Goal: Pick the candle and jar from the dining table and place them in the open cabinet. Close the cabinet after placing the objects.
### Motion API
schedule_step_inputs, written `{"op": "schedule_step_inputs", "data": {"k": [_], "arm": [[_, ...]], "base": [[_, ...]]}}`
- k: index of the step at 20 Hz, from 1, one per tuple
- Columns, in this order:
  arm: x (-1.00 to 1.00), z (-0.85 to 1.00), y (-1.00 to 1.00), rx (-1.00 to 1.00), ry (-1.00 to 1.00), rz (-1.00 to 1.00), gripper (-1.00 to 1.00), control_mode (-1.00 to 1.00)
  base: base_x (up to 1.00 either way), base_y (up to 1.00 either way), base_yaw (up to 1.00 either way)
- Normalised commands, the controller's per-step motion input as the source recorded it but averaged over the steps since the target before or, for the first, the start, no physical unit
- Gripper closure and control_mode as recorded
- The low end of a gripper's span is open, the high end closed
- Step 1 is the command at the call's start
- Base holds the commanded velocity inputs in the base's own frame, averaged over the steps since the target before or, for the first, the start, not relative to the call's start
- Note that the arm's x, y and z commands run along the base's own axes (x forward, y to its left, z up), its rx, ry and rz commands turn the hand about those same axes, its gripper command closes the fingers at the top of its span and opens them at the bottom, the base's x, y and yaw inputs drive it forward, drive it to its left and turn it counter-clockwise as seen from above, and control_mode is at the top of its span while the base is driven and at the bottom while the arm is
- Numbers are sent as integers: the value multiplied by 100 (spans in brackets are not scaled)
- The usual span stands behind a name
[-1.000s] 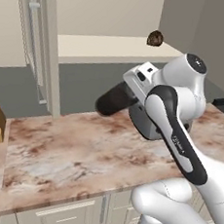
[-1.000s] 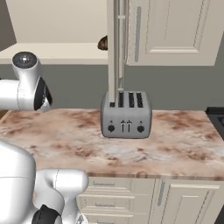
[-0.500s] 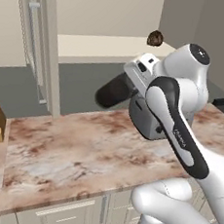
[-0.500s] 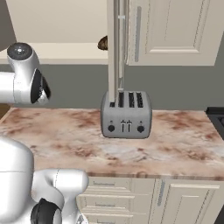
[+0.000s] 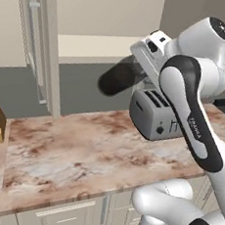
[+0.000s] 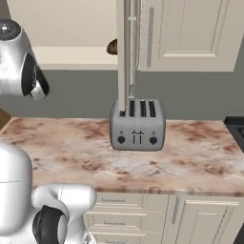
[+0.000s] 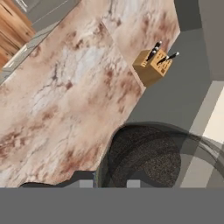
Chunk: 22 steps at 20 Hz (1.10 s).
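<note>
The claw [image 7: 111, 183] is clamped on the jar [image 5: 119, 79], above the toaster [image 6: 137, 125] (knife block [image 7: 154, 65] well apart).

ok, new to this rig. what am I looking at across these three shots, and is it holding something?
It is a rendered kitchen with a white robot arm on a driving base. Two pictures come from cameras on the base, behind the arm to its left and right. The third looks along the gripper itself. In the left base view the gripper is raised above the marble counter, shut on the jar, dark and lying sideways, pointing down and to the left, below the cabinet shelf. A silver toaster stands on the counter, and a wooden knife block sits at its far end.
</note>
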Motion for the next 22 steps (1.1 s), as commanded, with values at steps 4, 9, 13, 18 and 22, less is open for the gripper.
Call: {"op": "schedule_step_inputs", "data": {"k": [4, 9, 13, 18, 22], "arm": [[-14, 55, -5, -6, -12, -5, 100, -100], [12, 43, -3, -4, -1, -10, 100, -100], [22, 37, 0, -2, 0, -8, 100, -100], [22, 29, -6, 0, 0, -3, 100, -100], [32, 34, 0, 0, 1, -2, 100, -100]], "base": [[0, 0, 0], [0, 0, 0], [0, 0, 0], [0, 0, 0], [0, 0, 0]]}}
